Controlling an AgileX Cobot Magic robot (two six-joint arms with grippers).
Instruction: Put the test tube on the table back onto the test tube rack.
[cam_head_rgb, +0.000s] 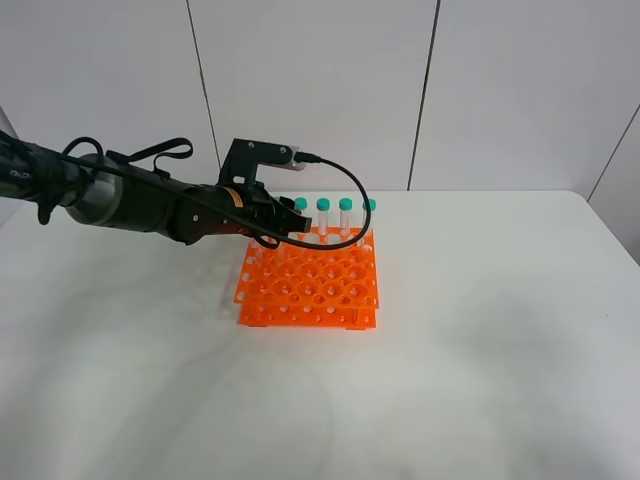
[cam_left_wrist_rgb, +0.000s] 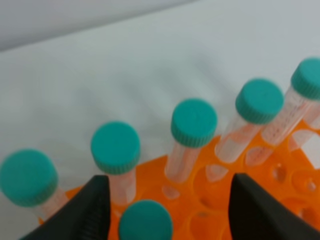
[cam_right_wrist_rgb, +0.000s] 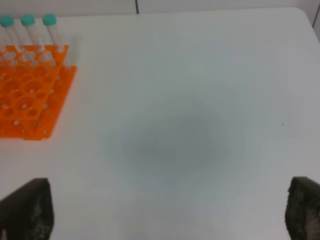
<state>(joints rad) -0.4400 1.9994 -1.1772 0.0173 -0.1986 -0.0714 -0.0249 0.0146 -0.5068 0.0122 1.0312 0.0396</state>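
The orange test tube rack (cam_head_rgb: 310, 285) stands on the white table (cam_head_rgb: 480, 350). Several teal-capped test tubes (cam_head_rgb: 334, 206) stand upright in its back row. My left gripper (cam_head_rgb: 277, 226) hovers over the rack's back left corner. In the left wrist view it (cam_left_wrist_rgb: 167, 200) is open, its fingers (cam_left_wrist_rgb: 90, 210) apart on both sides of a capped tube (cam_left_wrist_rgb: 145, 222) that stands in the rack (cam_left_wrist_rgb: 210, 190) without touching them. Several more tubes (cam_left_wrist_rgb: 194, 122) stand just beyond. No tube lies on the table in any view. My right gripper (cam_right_wrist_rgb: 167, 200) is open and empty above bare table.
The left arm with its black cable (cam_head_rgb: 345, 215) reaches in from the left over the rack's back rows. The rack's right end (cam_right_wrist_rgb: 30, 95) with three tubes shows far from the right gripper. A grey panelled wall (cam_head_rgb: 320, 90) stands behind the table.
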